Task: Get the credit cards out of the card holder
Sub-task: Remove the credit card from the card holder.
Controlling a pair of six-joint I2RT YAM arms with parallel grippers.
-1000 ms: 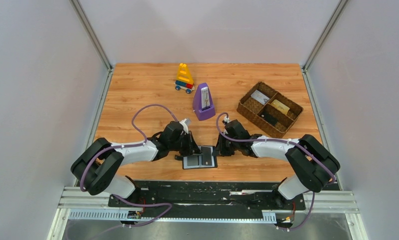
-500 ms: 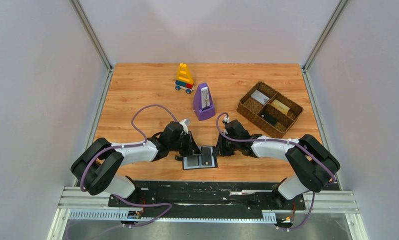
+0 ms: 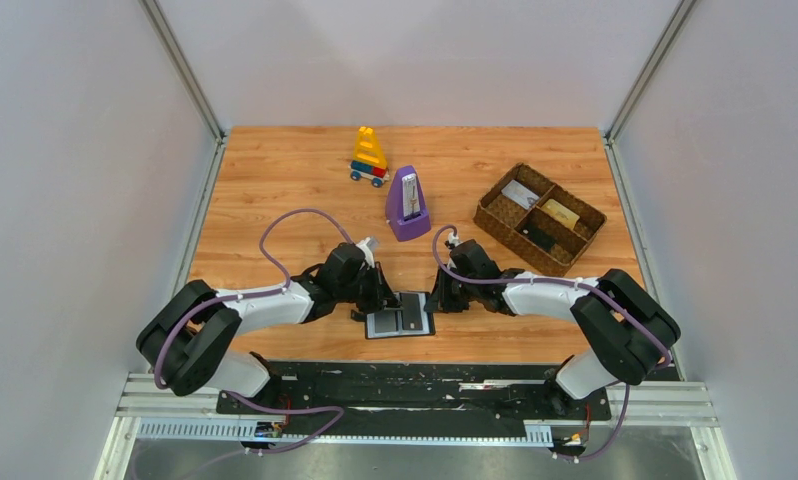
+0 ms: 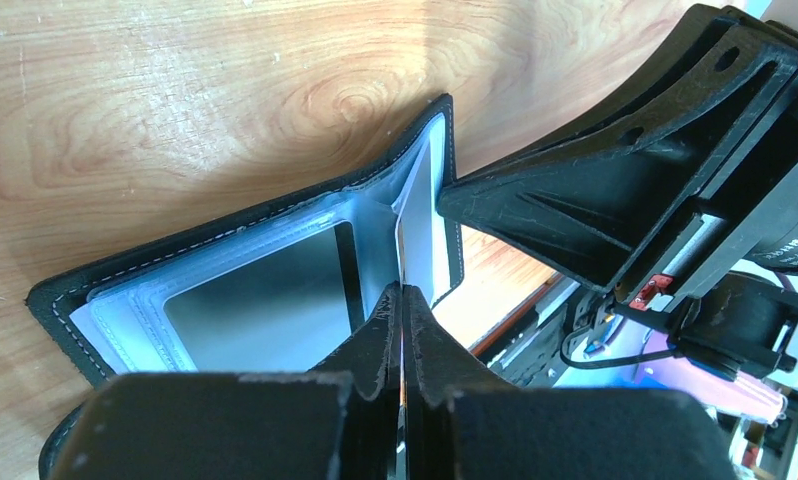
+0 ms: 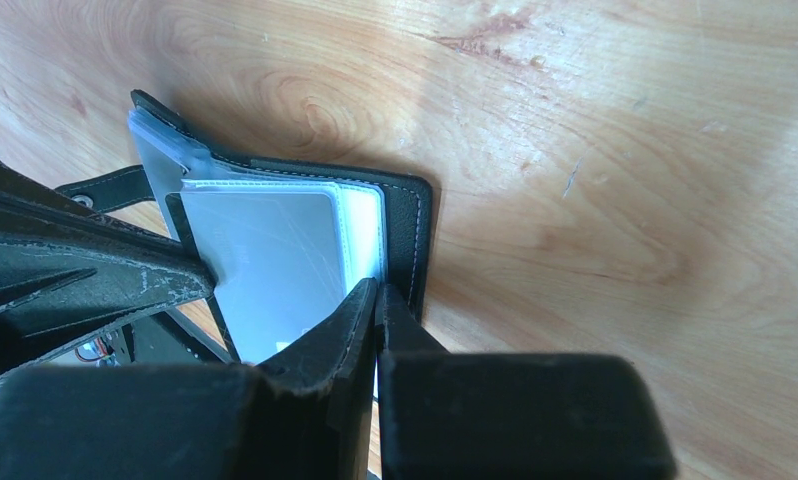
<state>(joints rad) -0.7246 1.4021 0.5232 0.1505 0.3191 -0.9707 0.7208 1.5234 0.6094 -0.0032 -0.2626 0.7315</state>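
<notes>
Small white letters stand on the black round part (image 4: 790, 225) of the right arm, at the right edge of the left wrist view. They look like "DAM", and the edge of the picture cuts off the rest. Any print on the card holder (image 5: 415, 230), on the credit card (image 5: 270, 255) in it, or in the woven tray (image 3: 495, 228) is too small or blurry to read.

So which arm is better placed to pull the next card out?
Left. The left end effector is shut on a thin card raised at the card holder fold; the right end effector clamps the holder's rim, likely bracing it.
</notes>
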